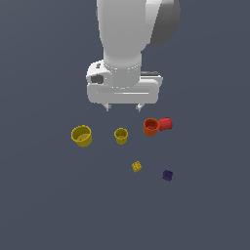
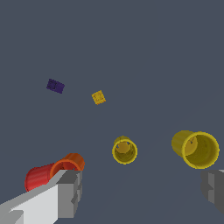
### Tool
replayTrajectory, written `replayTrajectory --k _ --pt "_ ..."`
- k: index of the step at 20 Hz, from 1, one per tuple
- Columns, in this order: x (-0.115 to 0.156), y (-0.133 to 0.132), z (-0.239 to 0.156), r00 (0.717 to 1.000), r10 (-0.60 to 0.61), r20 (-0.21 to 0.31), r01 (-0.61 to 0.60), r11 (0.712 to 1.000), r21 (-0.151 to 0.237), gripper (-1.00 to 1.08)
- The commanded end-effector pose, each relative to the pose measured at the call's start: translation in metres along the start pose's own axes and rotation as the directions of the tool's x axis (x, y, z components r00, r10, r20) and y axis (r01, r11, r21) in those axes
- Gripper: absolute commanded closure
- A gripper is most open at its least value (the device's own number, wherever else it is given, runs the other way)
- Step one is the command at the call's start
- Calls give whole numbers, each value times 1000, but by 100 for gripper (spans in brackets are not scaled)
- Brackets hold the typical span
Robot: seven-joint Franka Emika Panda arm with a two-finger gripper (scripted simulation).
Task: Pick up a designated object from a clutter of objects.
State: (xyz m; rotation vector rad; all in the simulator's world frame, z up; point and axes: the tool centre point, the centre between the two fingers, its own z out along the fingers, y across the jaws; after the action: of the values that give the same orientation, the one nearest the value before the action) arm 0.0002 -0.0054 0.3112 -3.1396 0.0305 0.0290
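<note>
Jaws spread above unmarked smaller yellow cup (image 1: pixel 81 135); nothing held.

We see a bulky white arm (image 1: pixel 122 29) with a grey joint cap, ending in a boxy pale-grey gripper (image 1: pixel 123 106) bearing dark side panels and two short, blocky grey fingers (image 2: pixel 70 192).

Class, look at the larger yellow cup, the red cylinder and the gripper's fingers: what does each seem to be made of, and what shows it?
Larger yellow cup: probably matte plastic; flat uniform colour, thin rimmed wall, no glints.
Red cylinder: likely plastic too; faint ribbing along its side, dull finish.
Fingers: plain grey blocks, perhaps metal or hard plastic; the render leaves it open.
</note>
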Motion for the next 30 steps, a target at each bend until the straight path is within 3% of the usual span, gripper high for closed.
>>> replayTrajectory --k 1,7,15,22,30 --pt "0 0 0 1000 0 0 0 1000 0 -20" --pt "3 -15 2 1000 -18 -1 18 1000 12 -20" --pt "3 -7 10 1000 -18 -3 18 1000 -1 -20" --pt "5 23 38 1000 -29 -9 28 998 -51 -20" --pt "-4 81 97 997 -74 -10 72 987 -142 -20"
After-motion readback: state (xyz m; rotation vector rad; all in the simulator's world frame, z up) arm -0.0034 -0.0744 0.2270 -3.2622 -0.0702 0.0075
